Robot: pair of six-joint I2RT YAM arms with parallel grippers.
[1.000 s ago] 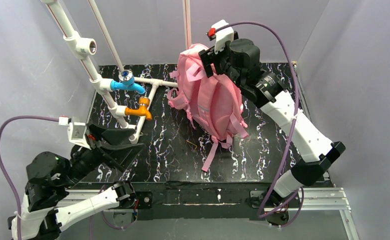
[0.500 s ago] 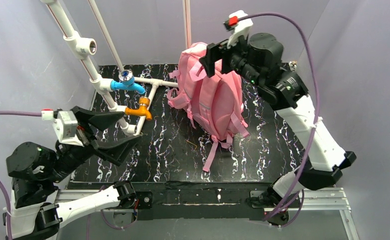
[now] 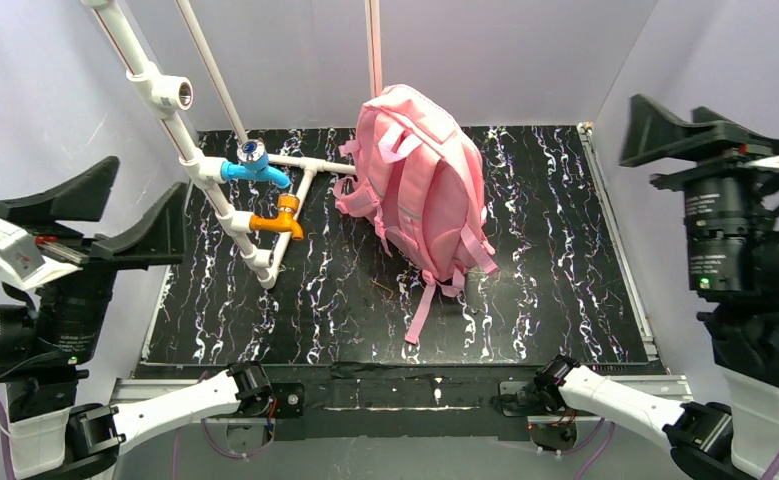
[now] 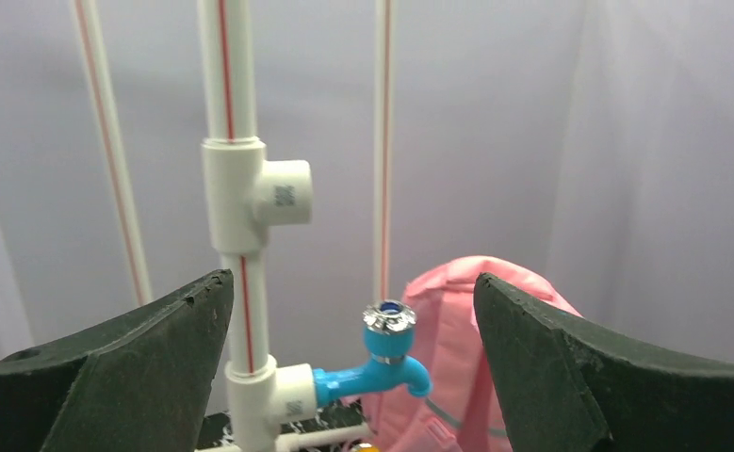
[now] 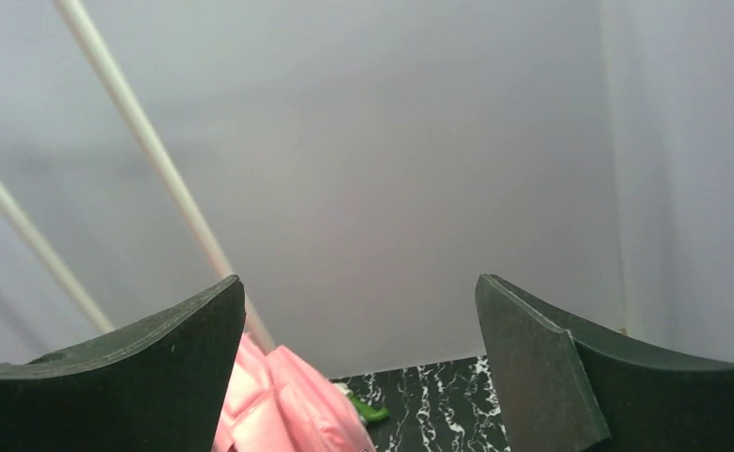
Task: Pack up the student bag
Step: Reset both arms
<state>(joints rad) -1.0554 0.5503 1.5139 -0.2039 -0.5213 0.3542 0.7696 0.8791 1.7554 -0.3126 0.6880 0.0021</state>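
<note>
Black white-veined marble-pattern table top: carries all items. Large pink fabric student bag: at far centre of table, strap side up, one strap trailing twd near edge. White plastic pipe frame: left of bag, angled up from table. Left gripper: raised at left edge, fingers spread wide, nothing held. Right gripper: raised at right edge, fingers wide, nothing held; both well apart from bag. Blue plastic tap and orange plastic tap: fitted on frame, just left of bag.

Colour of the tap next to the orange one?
Blue tap with a silvery knob; clearest in the left wrist view.
</note>
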